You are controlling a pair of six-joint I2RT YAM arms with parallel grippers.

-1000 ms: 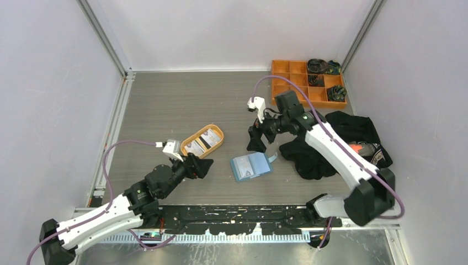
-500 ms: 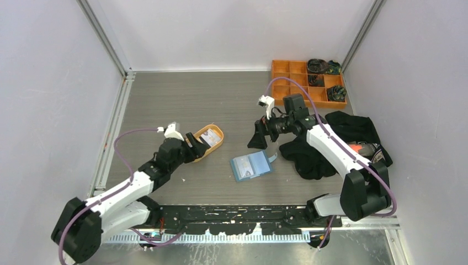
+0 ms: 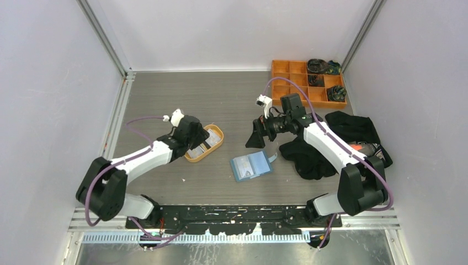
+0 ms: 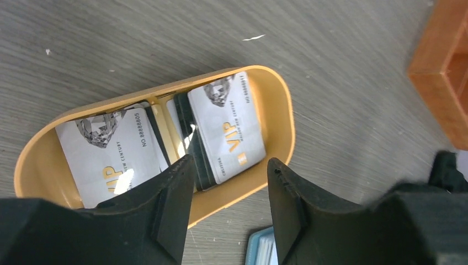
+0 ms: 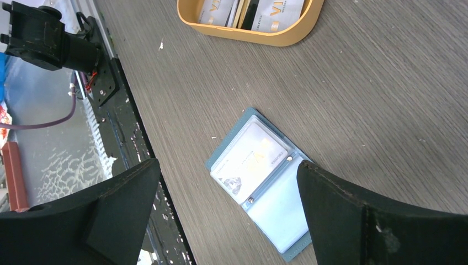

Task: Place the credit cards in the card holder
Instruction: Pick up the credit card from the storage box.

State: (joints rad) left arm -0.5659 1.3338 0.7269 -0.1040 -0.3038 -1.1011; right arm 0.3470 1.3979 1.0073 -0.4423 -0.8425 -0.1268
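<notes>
**Mia:** What had moved?

**Ben:** From above, the left arm (image 3: pixel 146 157) had moved a short way, from beside the orange tray (image 3: pixel 219 134) to over it. The right arm (image 3: pixel 325 144) had hardly moved. It hung by the card holder (image 3: pixel 251 167), which lay open on the counter (image 3: pixel 182 99) between both arms.

**Mia:** And the left wrist view?

**Ben:** The left jaws were apart, holding nothing. They stood over the tray's near wall, with the right pile of credit cards (image 4: pixel 226 132) showing between them.

**Mia:** How should it pick one?

**Ben:** I think it should come down slowly and pinch only the top card. The wall and the middle bar (image 4: pixel 160 118) sat close, so there was little room.

**Mia:** And the right wrist view?

**Ben:** The right jaws were wide apart and held nothing, high over the holder. One pocket (image 5: pixel 251 157) already had a card; the other looked empty. Bare counter lay all round it, but the counter's edge (image 5: pixel 141 144) was near on one side.
</notes>
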